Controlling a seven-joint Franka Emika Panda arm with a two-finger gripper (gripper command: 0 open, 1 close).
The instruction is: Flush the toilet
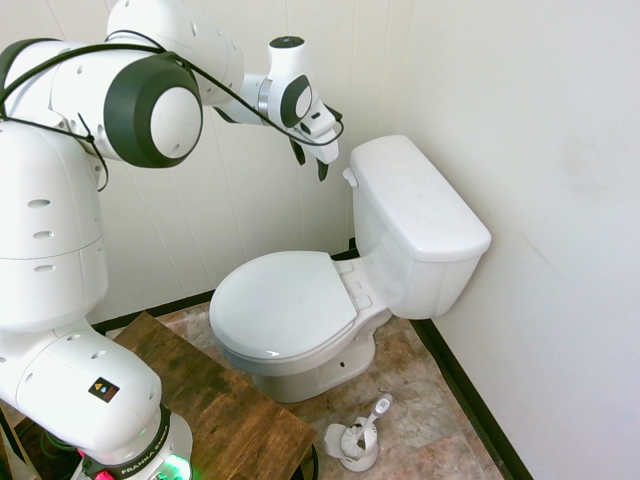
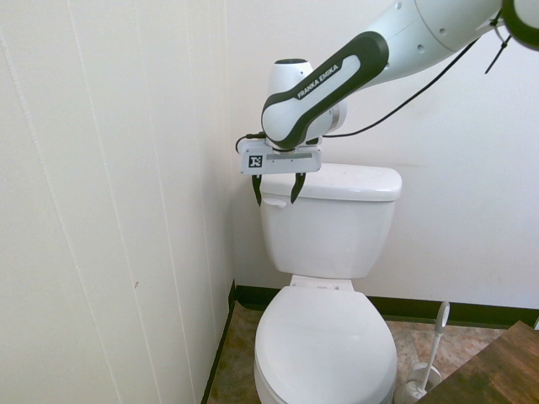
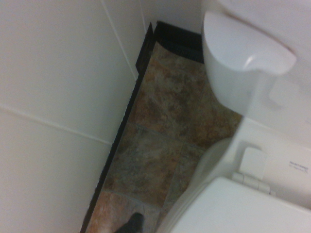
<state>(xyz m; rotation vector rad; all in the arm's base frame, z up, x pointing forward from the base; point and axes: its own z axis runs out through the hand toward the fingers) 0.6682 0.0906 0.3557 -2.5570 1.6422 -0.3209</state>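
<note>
Flanking the toilet (image 1: 300, 310): wall panels (image 2: 109, 210), toilet brush (image 1: 358, 438).

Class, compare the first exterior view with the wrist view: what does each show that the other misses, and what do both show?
Only the first exterior view shows the end effector, open beside the tank's flush lever, and the toilet-brush holder on the floor. Only the wrist view shows the seat hinge close up, with a small printed label beside it. Both show the toilet, the tiled floor and the dark baseboard.
</note>
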